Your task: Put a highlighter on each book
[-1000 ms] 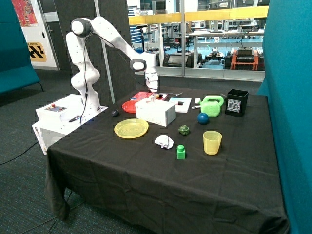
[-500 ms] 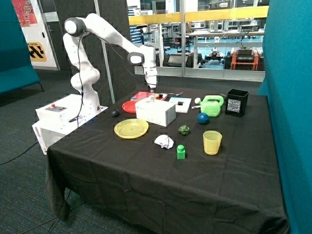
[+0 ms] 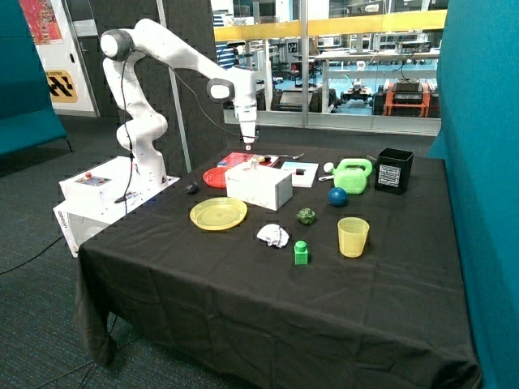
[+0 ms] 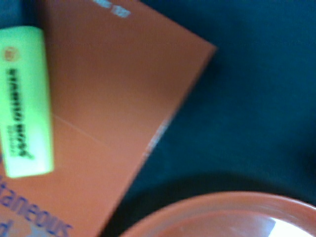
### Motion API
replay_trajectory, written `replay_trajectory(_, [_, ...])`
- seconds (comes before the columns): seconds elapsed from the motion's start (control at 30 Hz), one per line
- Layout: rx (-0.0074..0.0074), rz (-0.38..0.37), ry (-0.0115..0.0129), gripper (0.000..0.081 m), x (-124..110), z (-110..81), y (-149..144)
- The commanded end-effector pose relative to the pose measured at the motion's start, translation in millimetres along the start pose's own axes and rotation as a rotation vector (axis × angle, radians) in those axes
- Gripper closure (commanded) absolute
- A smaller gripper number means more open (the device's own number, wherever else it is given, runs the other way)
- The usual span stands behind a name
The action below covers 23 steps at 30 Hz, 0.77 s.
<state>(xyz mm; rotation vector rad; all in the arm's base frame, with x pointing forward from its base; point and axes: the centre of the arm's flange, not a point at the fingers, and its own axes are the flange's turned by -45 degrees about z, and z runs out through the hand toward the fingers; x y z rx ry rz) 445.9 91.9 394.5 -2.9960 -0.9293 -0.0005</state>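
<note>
A yellow-green highlighter [image 4: 24,101] lies flat on the red book [image 4: 113,98], apart from the gripper. In the outside view the red book [image 3: 236,159] lies at the table's back, behind the white box. The white book [image 3: 297,173] lies beside it, with a small dark object [image 3: 300,171] on it. My gripper [image 3: 249,147] hangs a little above the red book and holds nothing that I can see. The highlighter is too small to make out in the outside view.
A round red plate [image 3: 216,177] [image 4: 222,212] lies next to the red book. A white box [image 3: 259,185], yellow plate [image 3: 218,214], green watering can [image 3: 353,175], black bin [image 3: 394,170], blue ball [image 3: 337,196], yellow cup [image 3: 353,237] and green block [image 3: 301,252] stand on the black cloth.
The arm has lifted the gripper up and slightly back from the red book. The objects on the table have not moved.
</note>
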Motion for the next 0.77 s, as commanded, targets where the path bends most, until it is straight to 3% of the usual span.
replay_trajectory(0.0, [-0.0046,0.072,-0.0016,0.0002,-19.8,-9.5,48.3])
replay_trajectory(0.03, [-0.0046,0.078,-0.0015,0.0198,-22.1,-9.1,52.5])
replay_trajectory(0.07, [-0.0046,0.082,-0.0015,0.0297,-24.0,-8.7,55.7])
replay_trajectory(0.13, [-0.0046,0.099,-0.0015,0.0373,-29.3,-7.2,64.4])
replay_trajectory(0.27, [-0.0046,0.117,-0.0015,0.0405,-36.3,-4.7,77.2])
replay_trajectory(0.57, [-0.0046,0.143,-0.0014,0.0369,-43.7,0.0,105.6])
replay_trajectory(0.73, [-0.0046,0.138,-0.0014,0.0399,-42.6,3.1,111.7])
